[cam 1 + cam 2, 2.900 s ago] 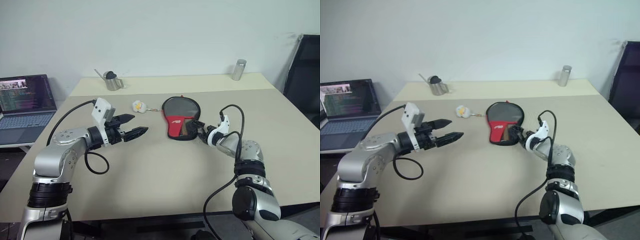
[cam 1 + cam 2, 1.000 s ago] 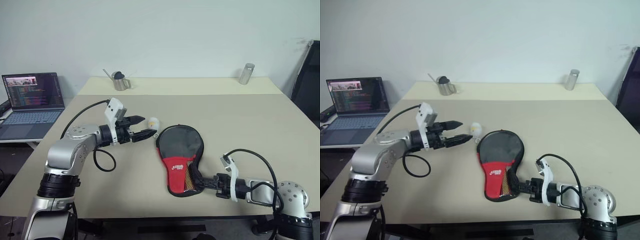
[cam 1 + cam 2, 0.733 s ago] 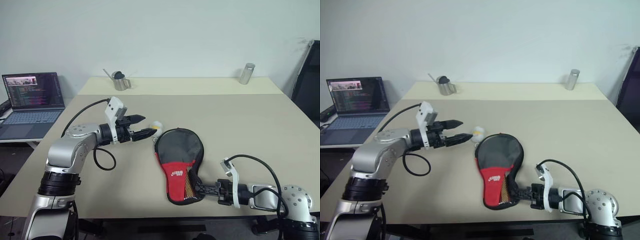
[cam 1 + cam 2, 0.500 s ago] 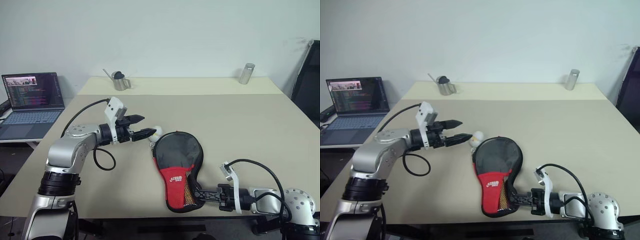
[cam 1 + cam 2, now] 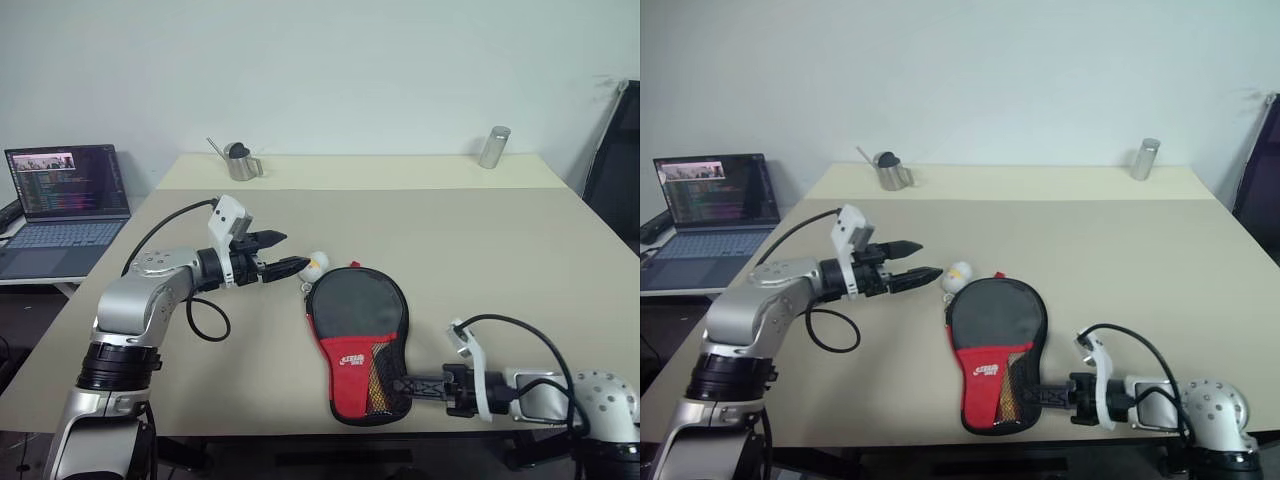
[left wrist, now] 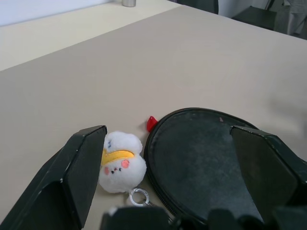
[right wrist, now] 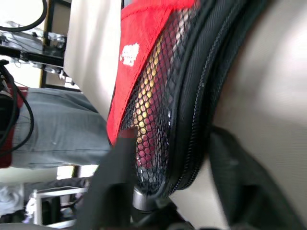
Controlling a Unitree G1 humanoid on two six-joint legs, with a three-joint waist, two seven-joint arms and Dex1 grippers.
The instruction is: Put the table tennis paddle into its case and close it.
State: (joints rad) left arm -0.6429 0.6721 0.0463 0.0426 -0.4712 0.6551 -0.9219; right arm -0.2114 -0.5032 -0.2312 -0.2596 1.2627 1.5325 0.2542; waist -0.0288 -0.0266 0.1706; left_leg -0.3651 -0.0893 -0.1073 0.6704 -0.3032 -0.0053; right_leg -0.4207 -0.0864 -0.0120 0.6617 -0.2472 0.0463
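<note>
The case (image 5: 357, 318), black with a red lower panel and a mesh pocket, lies flat near the table's front edge. Tan and red stripes show through the mesh (image 7: 148, 96); the rest of the paddle is hidden inside. My right gripper (image 5: 402, 386) lies low on the table at the case's narrow end. Its fingers (image 7: 115, 191) stand apart on either side of that end, opening. Just left of the case's round top, my left gripper (image 5: 292, 251) hovers open, its fingers (image 6: 81, 172) spread wide over the case (image 6: 206, 158) and a small white plush (image 6: 122, 162).
The white plush keychain (image 5: 317, 265) touches the case's top left edge. At the table's back stand a metal jug (image 5: 237, 162) and a metal cylinder (image 5: 494, 147). A laptop (image 5: 65, 200) sits off to the left, a dark chair (image 5: 615, 150) at the right.
My right gripper closed on the case's narrow end, drew back toward the front edge and is now opening. The case and plush were dragged toward the front edge. The left arm kept still.
</note>
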